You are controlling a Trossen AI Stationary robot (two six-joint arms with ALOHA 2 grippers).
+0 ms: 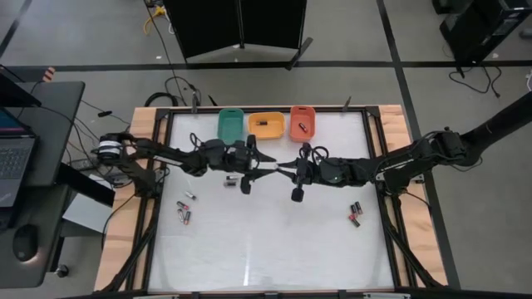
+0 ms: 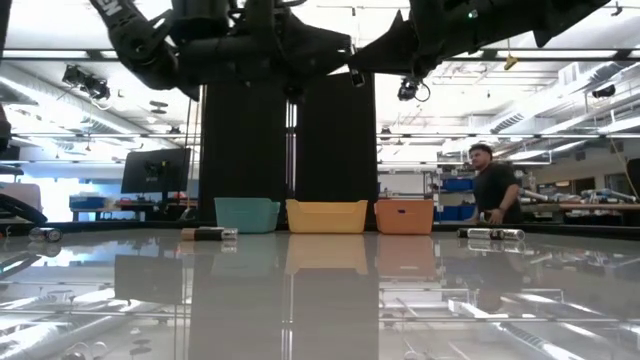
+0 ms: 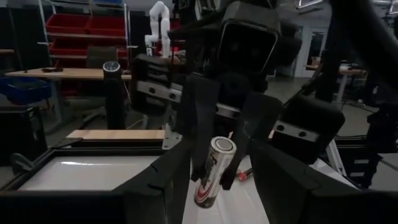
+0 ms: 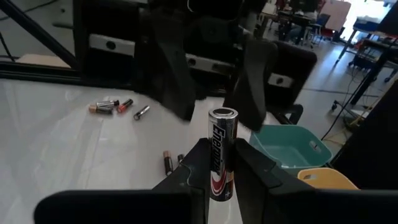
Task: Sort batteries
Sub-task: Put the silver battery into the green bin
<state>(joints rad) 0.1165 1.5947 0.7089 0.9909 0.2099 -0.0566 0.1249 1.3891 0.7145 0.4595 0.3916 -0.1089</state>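
From above, both arms meet over the middle of the white surface [image 1: 266,241], the left gripper [image 1: 264,158] and right gripper [image 1: 278,169] facing each other just near of the green tray [image 1: 231,124], yellow tray [image 1: 266,125] and orange tray [image 1: 302,122] lined along the far edge. Loose batteries [image 1: 184,209] lie at the left, another cluster [image 1: 356,214] at the right, and two sit below the left arm. The low view shows the three trays in a row, a battery [image 2: 208,234] lying left of them and a person [image 2: 495,187] in the room behind. In the left wrist view, that arm's gripper stands open, its fingers [image 3: 165,180] apart from the upright battery [image 3: 213,169] between them. In the right wrist view, the right gripper is closed on that same battery [image 4: 221,152] (held upright, clear of the surface).
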